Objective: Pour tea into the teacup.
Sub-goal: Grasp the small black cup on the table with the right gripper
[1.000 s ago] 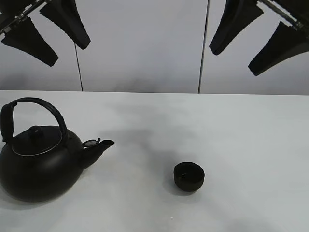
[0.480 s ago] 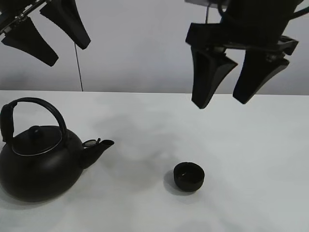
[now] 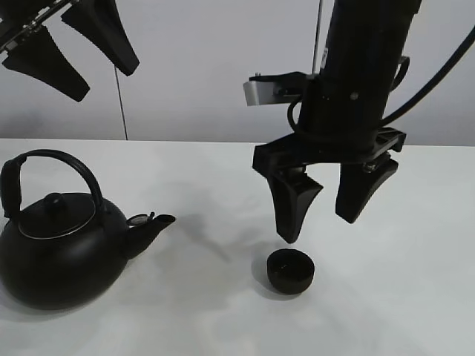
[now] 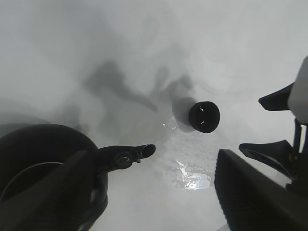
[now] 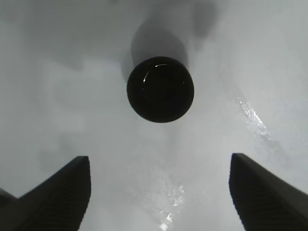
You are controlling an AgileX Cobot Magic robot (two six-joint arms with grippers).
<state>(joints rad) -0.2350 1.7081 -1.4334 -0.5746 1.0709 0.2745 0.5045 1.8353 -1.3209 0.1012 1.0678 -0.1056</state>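
I register a matte-black teacup [image 3: 291, 269], a black kettle [image 3: 59, 259], a black right gripper [image 3: 319, 228] and a plain, unpatterned white table [image 3: 401, 304].

The right claw [image 3: 319, 226], centre right of the frame, is matte black, with two broad wedge fingers [image 3: 292, 204] tapering to blunt tips. Above it the wrist housing [image 3: 356, 96] is a black blocky column with a small silver-grey bracket [image 3: 261, 91], perhaps a camera mount, and a thick black cable [image 3: 443, 65] alongside. The left claw [image 3: 104, 83], upper left, has matching black wedges.
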